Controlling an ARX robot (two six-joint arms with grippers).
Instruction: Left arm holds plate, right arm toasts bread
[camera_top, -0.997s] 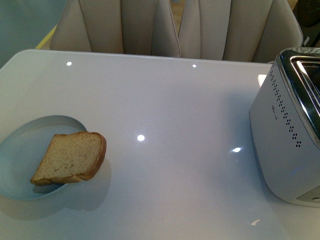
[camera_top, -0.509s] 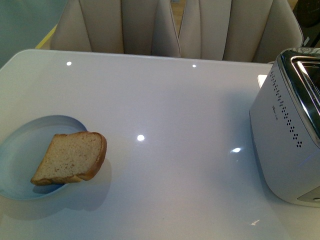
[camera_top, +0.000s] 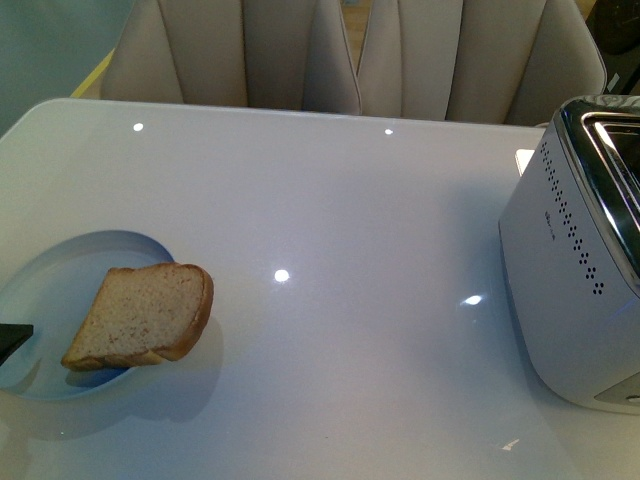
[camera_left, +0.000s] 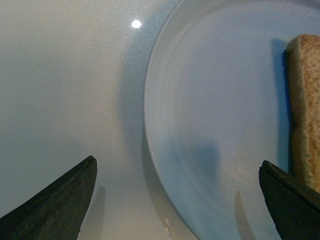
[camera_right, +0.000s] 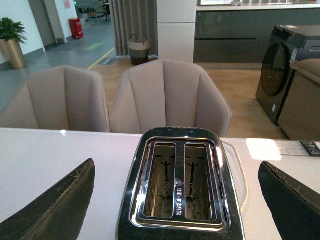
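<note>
Only the two dark, pointed fingertips of the left claw (camera_left: 175, 200) show in its wrist view; the rest is cut off. They stand wide apart and grip nothing. One tip hangs over the glossy white table (camera_left: 65, 90), the other over the round, pale blue-white plate (camera_left: 200, 100), so the plate's raised rim runs between them. Whether either tip touches anything cannot be told. In the front view this claw is just a dark sliver at the picture's left edge, over the plate.

The roughly square slice of light brown bread (camera_top: 140, 315) with a darker tan crust lies on the plate's right part, one corner jutting past the rim over the table. The plate's left side is cut off by the frame.

The right claw (camera_right: 175, 205) likewise shows only two dark tips, spread wide and empty, above the white two-slot toaster with a chrome top (camera_right: 177, 135). Both slots are empty. A small triangle mark and lettering between them are too small to read, as is the word on the toaster's perforated side. The front view cuts the toaster off at the right edge.

Beige padded chairs (camera_right: 167, 95) stand behind the table.
</note>
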